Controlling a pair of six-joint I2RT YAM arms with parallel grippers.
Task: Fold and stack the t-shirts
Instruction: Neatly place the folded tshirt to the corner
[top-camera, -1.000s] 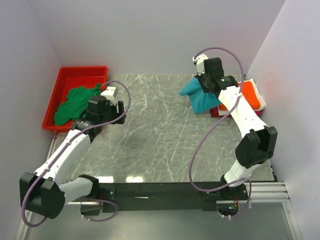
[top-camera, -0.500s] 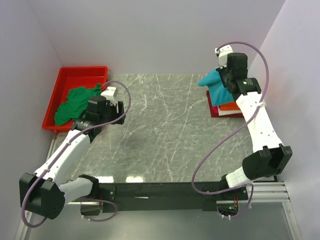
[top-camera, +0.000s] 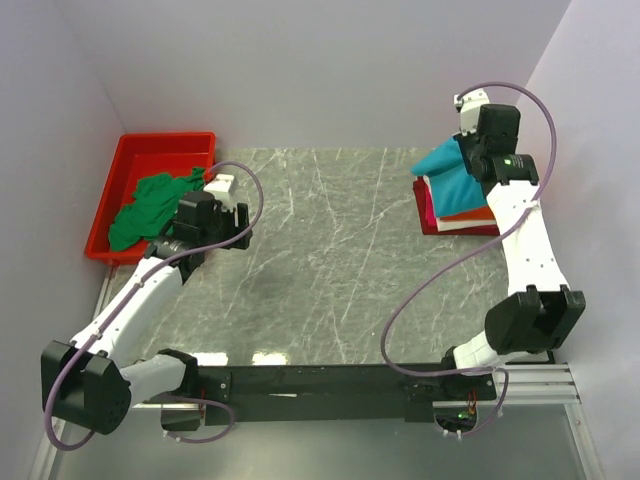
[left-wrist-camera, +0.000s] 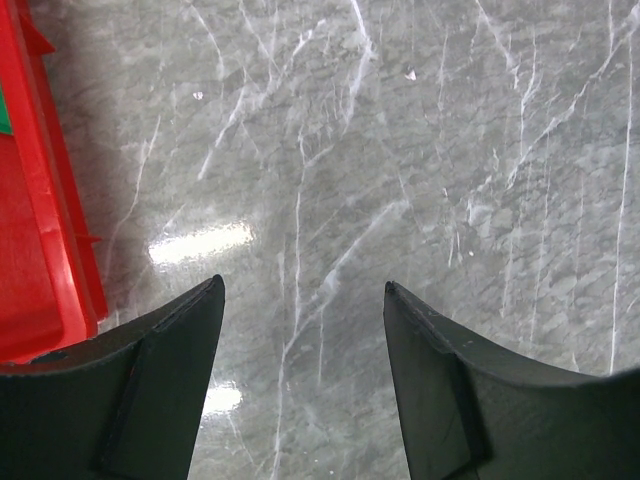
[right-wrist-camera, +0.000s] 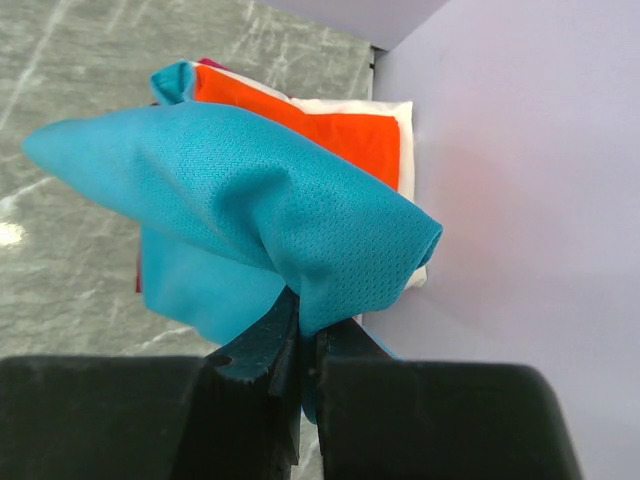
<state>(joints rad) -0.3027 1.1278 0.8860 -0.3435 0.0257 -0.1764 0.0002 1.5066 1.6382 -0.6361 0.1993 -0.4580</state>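
From above, the right claw (top-camera: 468, 165) was shut tight on the teal t-shirt (top-camera: 448, 172), holding it over the pile far across the tabletop (top-camera: 330, 260) from the red bin (top-camera: 150, 148). An orange t-shirt (top-camera: 478, 212) and a magenta t-shirt (top-camera: 428, 208) lay folded under it. The dark green t-shirt (top-camera: 150, 205) sat in a heap in the red bin. The left claw (top-camera: 232, 215) hung just beside the red bin. In the left wrist view, the left claw (left-wrist-camera: 303, 288) had its two fingers apart with nothing between them, over bare tabletop (left-wrist-camera: 420, 150), with the red bin (left-wrist-camera: 40, 250) close by. In the right wrist view, the right claw (right-wrist-camera: 300, 335) pinched the teal t-shirt (right-wrist-camera: 250, 210) at one edge. The cloth puffed up in a lump. Below it lay the orange t-shirt (right-wrist-camera: 340, 130) and a white t-shirt (right-wrist-camera: 405, 125). I think the teal one could land bunched up, not flat, because it was held by one edge only. It might slide off the pile on the side toward the red bin, or drag the pile crooked. The claw was also close to the wall (right-wrist-camera: 500, 200) and could bump it. The tabletop was grey stone with white lines, smooth and shiny, so cloth could slip on it. Plain pale walls stood around three sides.
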